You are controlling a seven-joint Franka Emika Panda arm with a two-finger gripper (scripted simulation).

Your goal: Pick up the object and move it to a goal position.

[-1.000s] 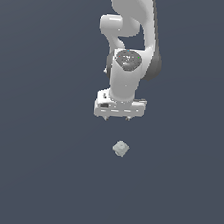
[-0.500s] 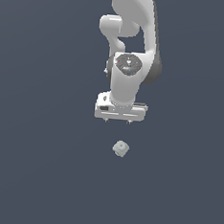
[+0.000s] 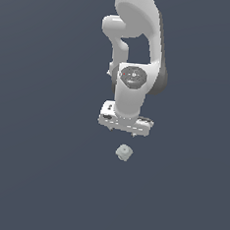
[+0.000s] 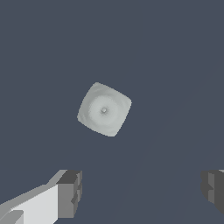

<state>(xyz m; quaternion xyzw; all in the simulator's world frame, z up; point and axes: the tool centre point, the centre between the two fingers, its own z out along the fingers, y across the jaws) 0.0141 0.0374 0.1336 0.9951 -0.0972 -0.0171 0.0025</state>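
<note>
Exterior view gives you the whole arm (image 3: pixel 137 55): white links stacked down from the top edge, wrist pointing straight down, the gripper (image 3: pixel 123 130) hanging at the bottom of it. From here the fingers are nearly lost under the hand's pale crossbar; you only get two short dark stubs below it, and you cannot read the opening from this angle.

Wrist view fills that in. You look down between the fingers (image 4: pixel 70 192): one dark grey pad on a white finger body at one side of the frame, the second dark pad (image 4: pixel 214 188) far over at the opposite edge. The jaws stand wide apart, with nothing between them and nothing touching either pad. The gap is far wider than the object.

The object (image 3: pixel 124 152) sits on the dark slate-blue desk (image 3: pixel 38 169) below the gripper, clear of the fingertips, with open surface showing between them in the exterior view. In the wrist view the object (image 4: pixel 104 109) lies ahead of the line joining the two pads, not between them, and nearer the white-bodied finger than the other.

Look of the object: small, pale grey-green, blocky. From above, a rounded-corner square turned on the diagonal, with a soft circular dome in the middle and a tiny dark dot at its centre. From the side view, a squat lump with a rounded knob on top, much smaller than the hand above it.

The wrist view shows no arm at all; the exterior view shows no finger pads clearly.
</note>
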